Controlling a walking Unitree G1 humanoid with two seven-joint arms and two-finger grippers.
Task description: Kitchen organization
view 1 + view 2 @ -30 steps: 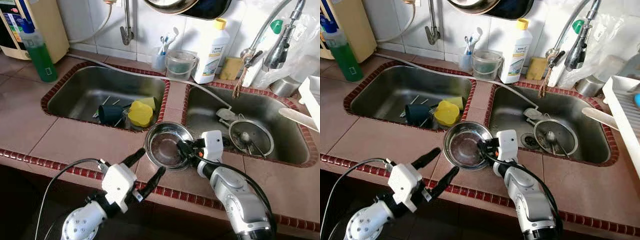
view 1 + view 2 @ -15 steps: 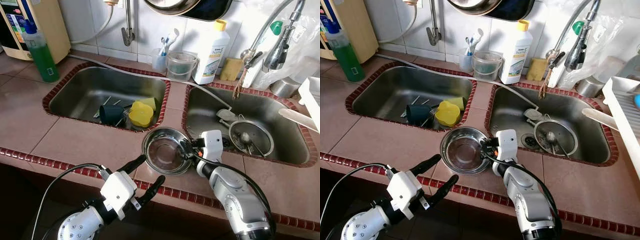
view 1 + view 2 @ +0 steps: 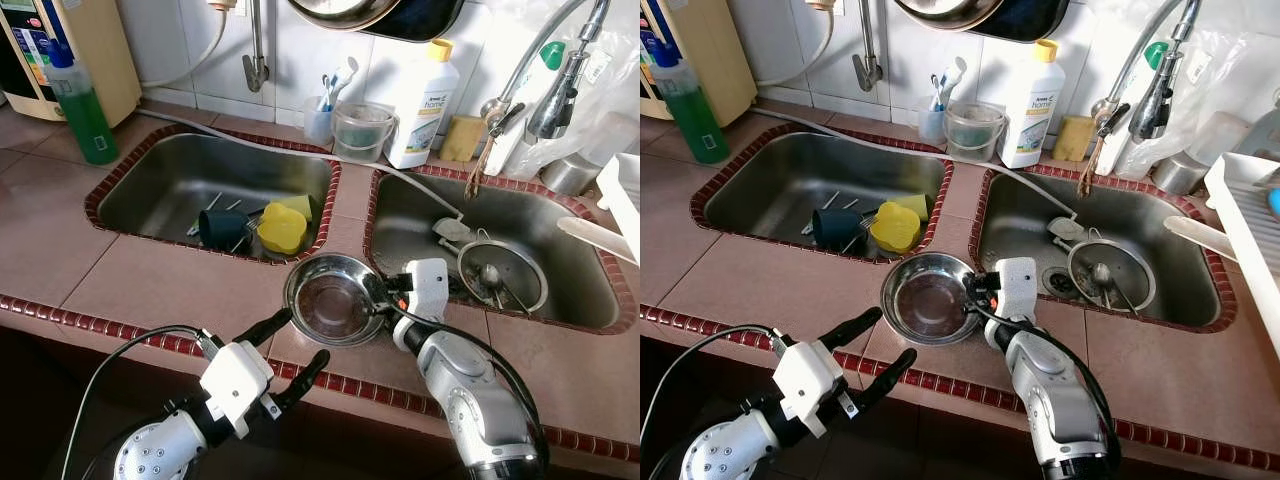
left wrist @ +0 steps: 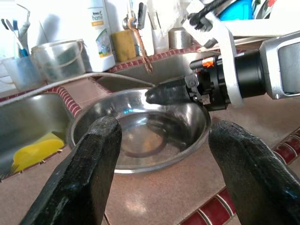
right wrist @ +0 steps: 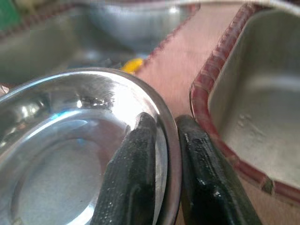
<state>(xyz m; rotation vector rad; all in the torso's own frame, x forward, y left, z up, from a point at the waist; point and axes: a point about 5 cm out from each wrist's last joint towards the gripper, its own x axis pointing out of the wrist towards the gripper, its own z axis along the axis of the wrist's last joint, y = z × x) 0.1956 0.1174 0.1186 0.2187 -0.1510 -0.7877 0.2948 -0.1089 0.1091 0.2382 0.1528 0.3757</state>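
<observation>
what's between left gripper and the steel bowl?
Bare tile counter only; left gripper hangs open short of the steel bowl, seen in left wrist view.

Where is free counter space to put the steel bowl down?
Bare tiles lie left of the steel bowl, between the left sink and the counter edge. The back ledge is crowded, near the white bottle. The right gripper pinches the bowl's rim.

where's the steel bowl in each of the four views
Left eye view: steel bowl on the counter strip between the two sinks, right gripper pinching its rim.
Right eye view: same spot, bowl left of centre.
Left wrist view: centre, beyond the open left gripper.
Right wrist view: lower left, rim between the fingers.
Shared landmark: yellow sponge.
</observation>
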